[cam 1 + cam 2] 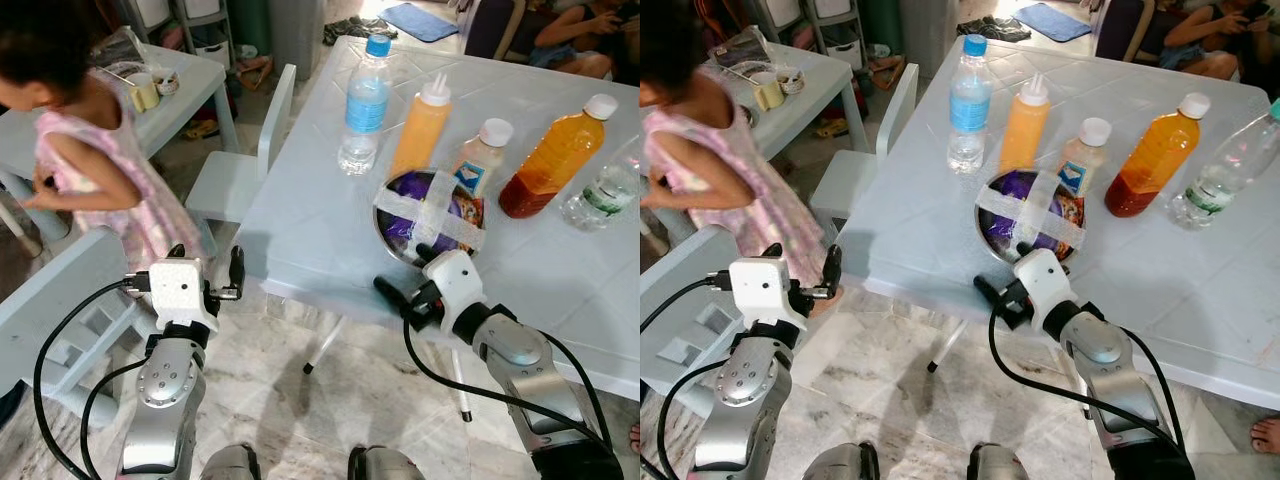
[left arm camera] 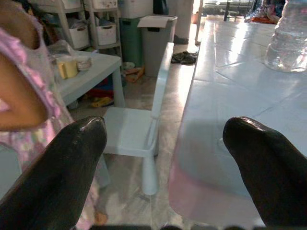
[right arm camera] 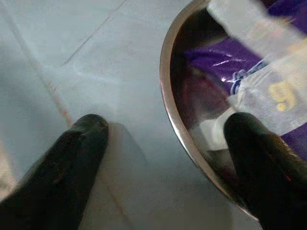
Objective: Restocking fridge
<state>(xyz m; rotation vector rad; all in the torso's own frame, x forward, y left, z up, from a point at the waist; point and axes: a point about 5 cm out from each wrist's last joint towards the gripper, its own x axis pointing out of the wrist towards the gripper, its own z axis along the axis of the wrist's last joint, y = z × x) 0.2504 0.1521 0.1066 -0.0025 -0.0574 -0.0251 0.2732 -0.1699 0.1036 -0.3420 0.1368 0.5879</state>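
Right claw (image 1: 405, 272) reaches for the taped metal bowl (image 1: 430, 218) at the near edge of the surface (image 1: 300, 230).

Its fingers are spread apart, one over the bowl's rim and one outside it, likely so it can pinch the rim. The tape probably keeps the purple packets inside. The left claw (image 1: 207, 270) is also spread, holding nothing, beside the surface near a person (image 1: 95, 180).
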